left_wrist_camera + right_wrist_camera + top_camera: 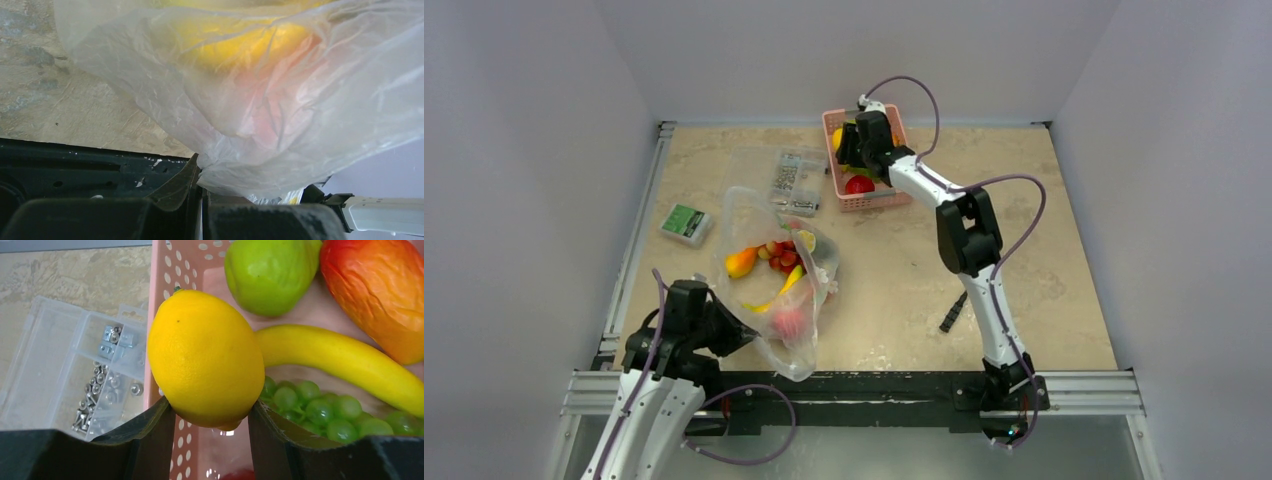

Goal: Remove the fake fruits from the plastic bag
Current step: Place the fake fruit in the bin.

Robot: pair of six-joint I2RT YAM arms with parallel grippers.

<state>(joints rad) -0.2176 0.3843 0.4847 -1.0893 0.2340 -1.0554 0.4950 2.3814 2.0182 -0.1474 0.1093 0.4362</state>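
Your right fingers (150, 440) clasp a yellow lemon (205, 357) over the pink basket (172, 265) at the table's (1044, 200) far edge. Your left fingers (175, 187) pinch the plastic bag (774, 310) by the near-left corner; more fake fruits (774, 258) lie inside it, nearer the left arm (649, 400).

The plastic bag (774, 290) is laid on the counter (904, 290) at the near left. Its near edge is pinched in the left jaws, just ahead of the left arm's base. The fake fruits (782, 258) are contained inside it. A small box (686, 224) is set to the bag's left, near the side rail. A parts case (789, 178) is placed behind the bag, and the basket (871, 203) is found just right of that case, at the far middle. A lemon (205, 357) is held in the right jaws over the basket's left wall. A banana (340, 360) and a grape bunch (320, 410) are seen inside the basket, to the lemon's right.
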